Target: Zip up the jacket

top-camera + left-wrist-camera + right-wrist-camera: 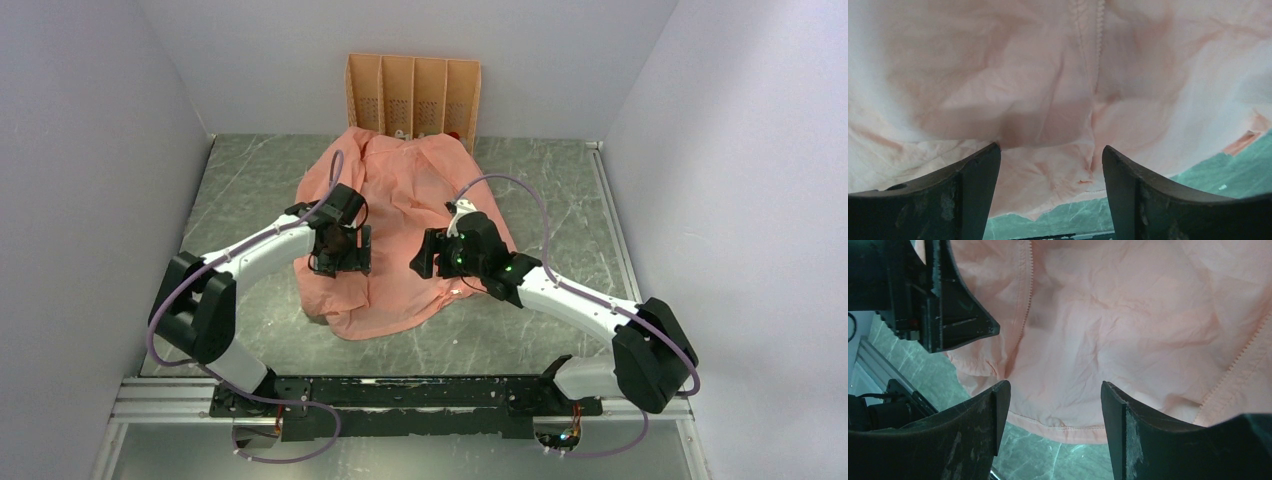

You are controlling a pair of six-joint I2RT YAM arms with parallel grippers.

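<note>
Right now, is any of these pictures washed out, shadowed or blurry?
Left wrist: the jacket bleaches to near white at upper left, with a dull shadow mid-frame. Right wrist: evenly lit, zipper teeth crisp. Top external: soft, even light, no glare on the table.

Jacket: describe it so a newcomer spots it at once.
On the dark marbled table, in front of the orange slotted rack at the back wall, lies the jacket. It is the only soft thing: crumpled salmon-pink cloth, wider than the rack.
</note>
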